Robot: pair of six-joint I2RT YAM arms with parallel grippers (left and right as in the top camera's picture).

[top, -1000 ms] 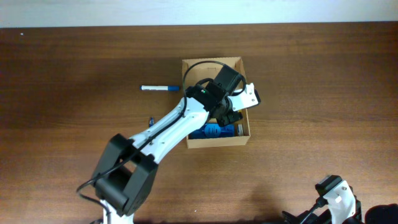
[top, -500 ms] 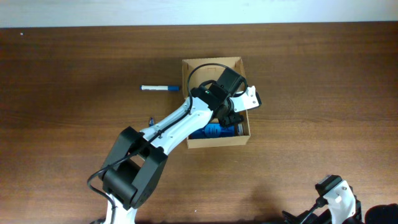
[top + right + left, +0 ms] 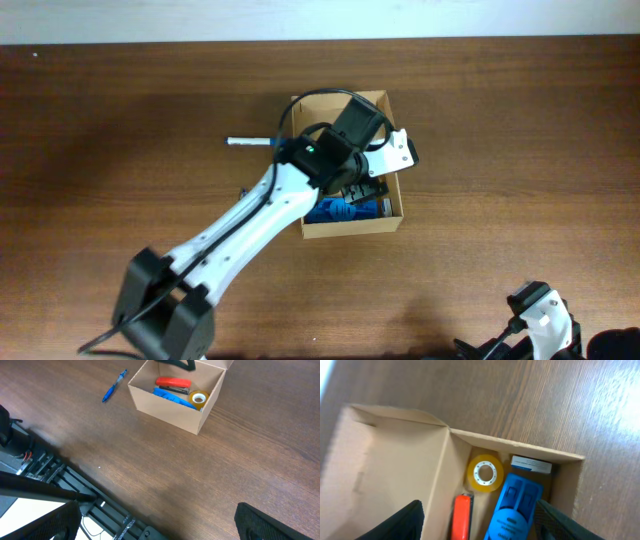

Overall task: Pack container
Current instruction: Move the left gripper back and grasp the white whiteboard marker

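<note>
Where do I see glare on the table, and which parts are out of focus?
Left wrist view: strong glare on the table at upper right; the left pincer fingers are dark and blurred, the tape roll sharp. Right wrist view: pale sheen on the wood at right; the right pincer fingers blurred. Overhead view: even light, no strong glare.

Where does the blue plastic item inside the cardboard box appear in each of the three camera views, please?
Overhead: the blue plastic item is just right of centre, in the lower end of the cardboard box.
Left wrist: bottom centre, right of the red item.
Right wrist: top centre, below the red item and left of the tape roll.
Shared landmark: the cardboard box around it.
</note>
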